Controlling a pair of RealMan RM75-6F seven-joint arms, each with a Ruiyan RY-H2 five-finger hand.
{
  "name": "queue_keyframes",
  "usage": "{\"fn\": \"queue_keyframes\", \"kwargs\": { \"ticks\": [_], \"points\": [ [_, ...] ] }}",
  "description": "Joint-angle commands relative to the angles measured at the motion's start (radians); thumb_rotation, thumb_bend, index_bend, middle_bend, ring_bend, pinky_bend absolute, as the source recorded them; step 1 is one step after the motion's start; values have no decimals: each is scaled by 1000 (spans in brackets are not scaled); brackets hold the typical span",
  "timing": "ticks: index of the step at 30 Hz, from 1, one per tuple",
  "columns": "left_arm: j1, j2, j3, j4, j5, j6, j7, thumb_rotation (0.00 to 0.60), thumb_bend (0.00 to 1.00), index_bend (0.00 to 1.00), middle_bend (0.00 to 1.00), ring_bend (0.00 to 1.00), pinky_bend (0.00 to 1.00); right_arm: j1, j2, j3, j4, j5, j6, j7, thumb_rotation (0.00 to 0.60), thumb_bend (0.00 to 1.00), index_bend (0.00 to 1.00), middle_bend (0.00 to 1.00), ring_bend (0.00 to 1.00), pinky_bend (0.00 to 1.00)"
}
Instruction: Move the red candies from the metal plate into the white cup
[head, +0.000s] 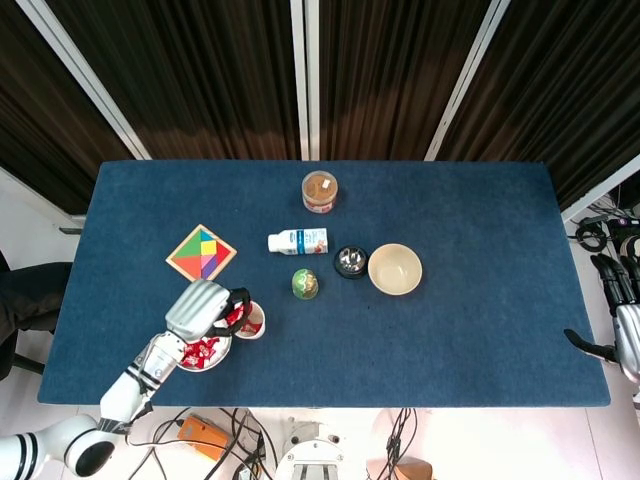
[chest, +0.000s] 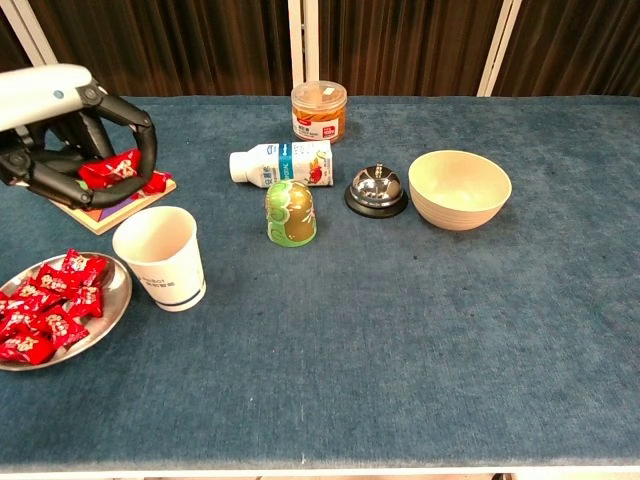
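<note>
Left hand (chest: 70, 135) grips red candies (chest: 122, 170) above the white cup (chest: 160, 257).
Cup already holds at least one red candy; metal plate (head: 215, 358) beside it holds a pile, count unclear. One beige bowl (chest: 460, 188), appears bare inside. Right hand (head: 622, 320) sits off the table's right edge, fingers extended, holding nothing.

The head view looks steeply down from high above the near edge, taking in the whole blue table (head: 480, 330) and dark curtains behind; the chest view sits low and close at that edge, facing across; both share the white cup (chest: 160, 257) and metal plate (chest: 105, 320)
</note>
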Motion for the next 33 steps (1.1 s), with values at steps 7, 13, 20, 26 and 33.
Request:
{"fn": "queue_keyframes", "kwargs": {
  "ticks": [7,13,20,26,33],
  "points": [
    [-51,-23,2,40,-70,-81,-35,600,464,593,1000,971,896,1,-5,0,3,7,-9,-2,600,215,0,139,1,107],
    [-44,-15,16,29,-84,-65,-7,600,448,593,1000,971,896,1,-5,1,2,11,-11,-3,600,216,0,139,1,107],
    [-44,-12,24,26,-93,-57,0,600,384,588,1000,971,896,1,-10,0,6,13,-16,-1,600,215,0,139,1,107],
    [-47,-8,26,27,-104,-56,6,600,375,587,1000,971,896,0,-9,1,6,16,-15,0,600,215,0,139,1,107],
    [-47,-1,31,22,-114,-51,15,600,368,573,1000,971,896,3,-11,2,9,17,-22,1,600,216,0,139,1,107]
  ]
}}
